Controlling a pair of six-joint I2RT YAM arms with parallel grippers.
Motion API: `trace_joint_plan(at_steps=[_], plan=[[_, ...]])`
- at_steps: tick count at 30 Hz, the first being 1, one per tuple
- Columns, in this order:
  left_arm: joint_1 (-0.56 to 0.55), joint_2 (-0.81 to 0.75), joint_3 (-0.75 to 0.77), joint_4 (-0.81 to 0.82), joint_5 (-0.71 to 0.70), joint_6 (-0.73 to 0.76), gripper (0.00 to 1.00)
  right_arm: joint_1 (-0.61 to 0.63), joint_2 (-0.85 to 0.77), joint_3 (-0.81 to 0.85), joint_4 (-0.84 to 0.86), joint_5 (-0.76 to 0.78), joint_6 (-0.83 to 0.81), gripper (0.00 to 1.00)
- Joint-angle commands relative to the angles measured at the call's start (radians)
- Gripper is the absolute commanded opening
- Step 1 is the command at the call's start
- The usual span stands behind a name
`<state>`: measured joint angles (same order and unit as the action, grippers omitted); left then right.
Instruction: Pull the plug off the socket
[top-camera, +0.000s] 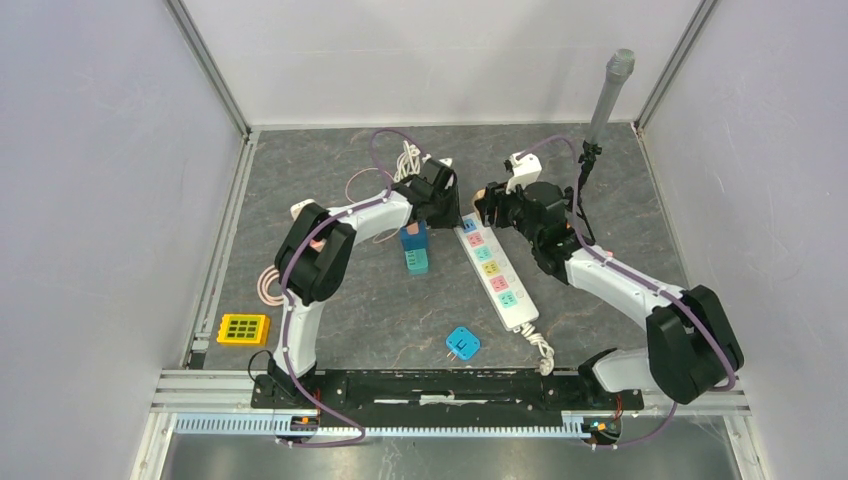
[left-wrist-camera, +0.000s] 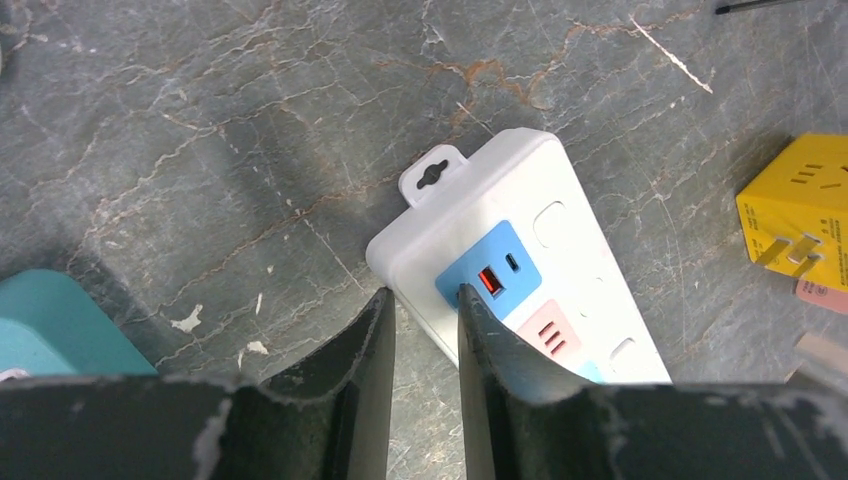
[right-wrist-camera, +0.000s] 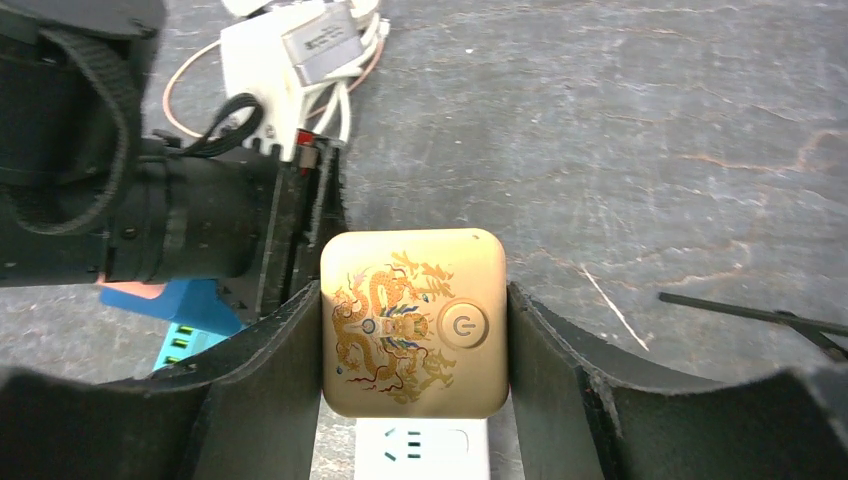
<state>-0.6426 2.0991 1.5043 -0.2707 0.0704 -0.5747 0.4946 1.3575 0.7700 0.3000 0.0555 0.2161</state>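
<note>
Right gripper (right-wrist-camera: 413, 300): clenched on the plug (right-wrist-camera: 413, 335). My two fingers press its left and right sides, at the centre of the right wrist view. Directly beneath the plug, at the bottom edge of that frame, lies the white end of the power strip (right-wrist-camera: 420, 450).

In the left wrist view another yellow plug (left-wrist-camera: 800, 200) sits at the right edge. That other plug's metal prongs (left-wrist-camera: 775, 250) are exposed and apart from the strip (left-wrist-camera: 560, 200).

Plug appearance: square yellow-gold body, rounded corners, a dragon motif and a round power-symbol button on the top face.

Left gripper (left-wrist-camera: 425, 310): fingers set close with a narrow gap, at the strip's hanger-tab end. One fingertip (left-wrist-camera: 470, 300) touches the blue USB panel. I cannot tell whether these fingers pinch the strip's edge.
</note>
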Motion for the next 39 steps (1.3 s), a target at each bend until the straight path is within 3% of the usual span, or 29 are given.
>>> trace_joint_plan(at_steps=[1,8,11,15,20,24,30,35,39], plan=[[0.016,-0.003,-0.007,-0.046,0.096,0.109,0.35,-0.019,-0.062,0.009,-0.008,0.14,0.023,0.0],[0.012,-0.074,0.086,-0.038,0.206,0.125,0.54,-0.101,-0.048,0.017,-0.132,0.209,0.134,0.0],[0.009,-0.128,0.116,-0.038,0.242,0.127,0.66,-0.136,-0.028,0.006,-0.146,0.169,0.156,0.0],[0.004,-0.229,0.12,-0.039,0.252,0.136,0.74,-0.19,0.006,-0.001,-0.122,0.041,0.152,0.0],[-0.009,-0.381,0.069,-0.044,0.191,0.138,0.8,-0.277,0.098,0.028,-0.09,-0.234,0.124,0.15],[-0.012,-0.5,-0.009,-0.059,0.134,0.123,0.83,-0.296,0.149,0.039,-0.082,-0.303,0.123,0.22],[-0.012,-0.665,-0.157,-0.095,-0.102,0.166,0.91,-0.305,0.206,0.032,-0.036,-0.347,0.126,0.33],[-0.012,-0.778,-0.241,-0.172,-0.255,0.149,0.96,-0.309,0.236,0.047,-0.045,-0.297,0.118,0.51],[-0.012,-0.864,-0.333,-0.224,-0.347,0.137,1.0,-0.309,0.227,0.068,-0.089,-0.237,0.075,0.72]])
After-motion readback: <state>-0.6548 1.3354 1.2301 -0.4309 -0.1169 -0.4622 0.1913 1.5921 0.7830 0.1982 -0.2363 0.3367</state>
